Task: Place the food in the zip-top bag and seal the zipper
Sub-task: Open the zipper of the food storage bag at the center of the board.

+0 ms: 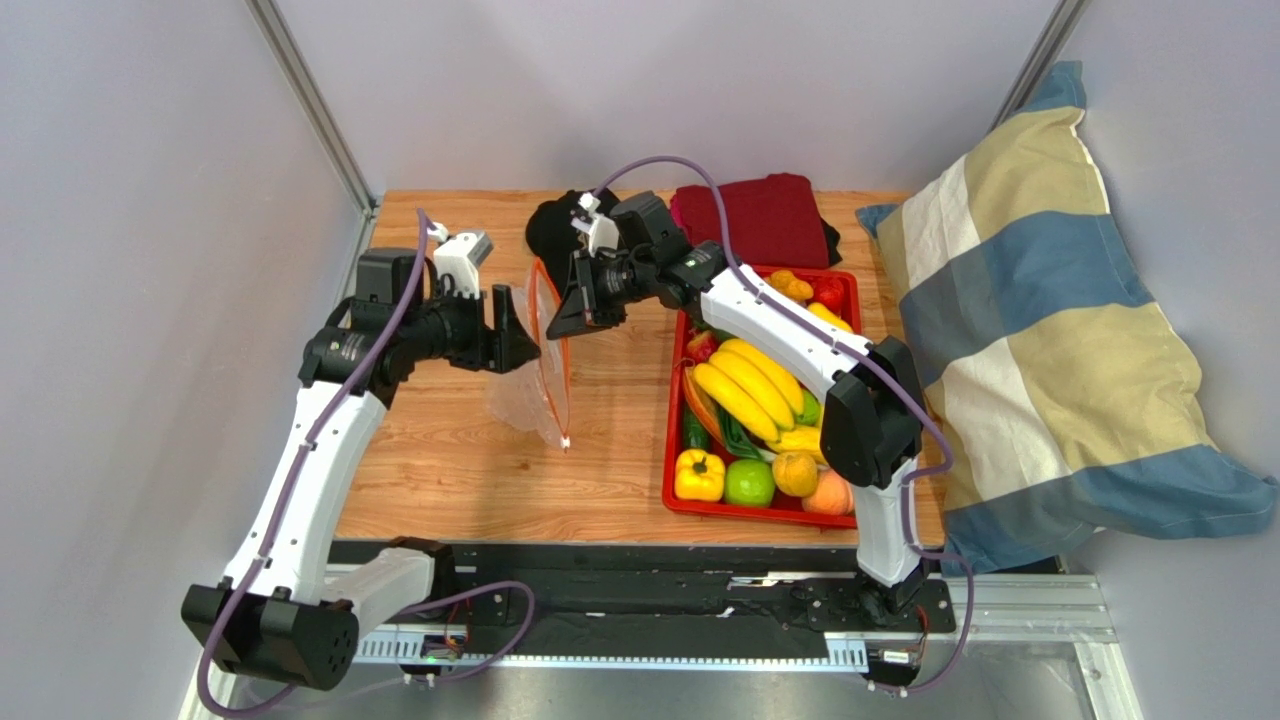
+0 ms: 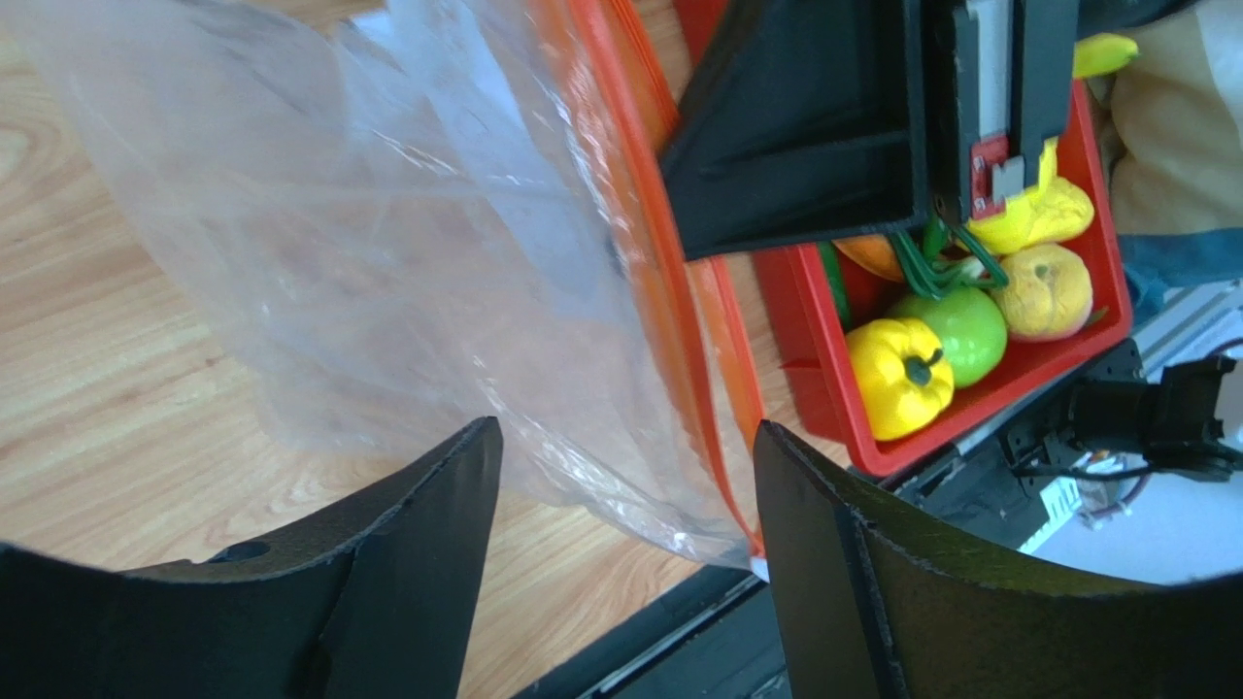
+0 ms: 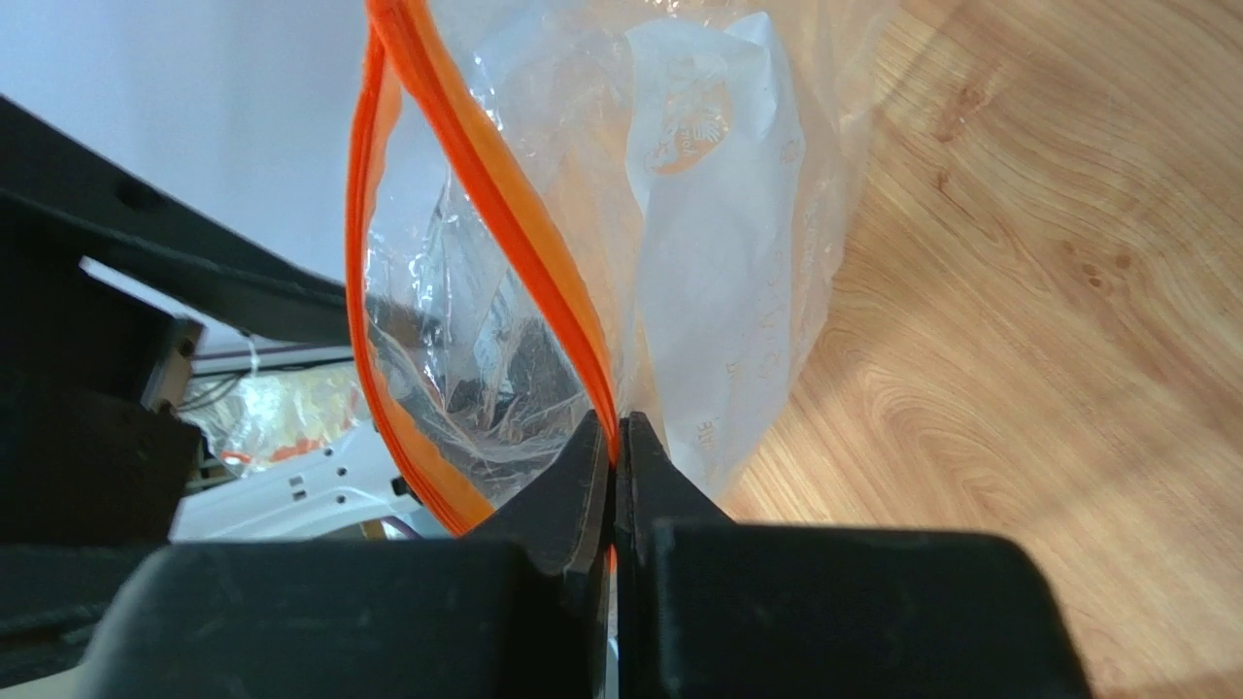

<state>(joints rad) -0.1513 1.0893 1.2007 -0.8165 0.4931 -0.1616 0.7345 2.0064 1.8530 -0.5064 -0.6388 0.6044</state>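
My right gripper (image 3: pixel 616 437): clamped on orange-red zipper strip (image 3: pixel 504 204)
My left gripper (image 2: pixel 625 437): apart
Clear plastic bag (image 2: pixel 365 219): empty
Toy food (image 1: pixel 759 398): in red tray (image 1: pixel 672 450)

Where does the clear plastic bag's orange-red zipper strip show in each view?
Top external: orange-red zipper strip, left of centre.
Left wrist: strip slants from top centre downward.
Right wrist: strip curves from top left into the shut right claw.
Shared landmark: light wooden tabletop.

Overhead view looks down from behind; wrist views closely share the zip-top bag (image 2: pixel 365 291).
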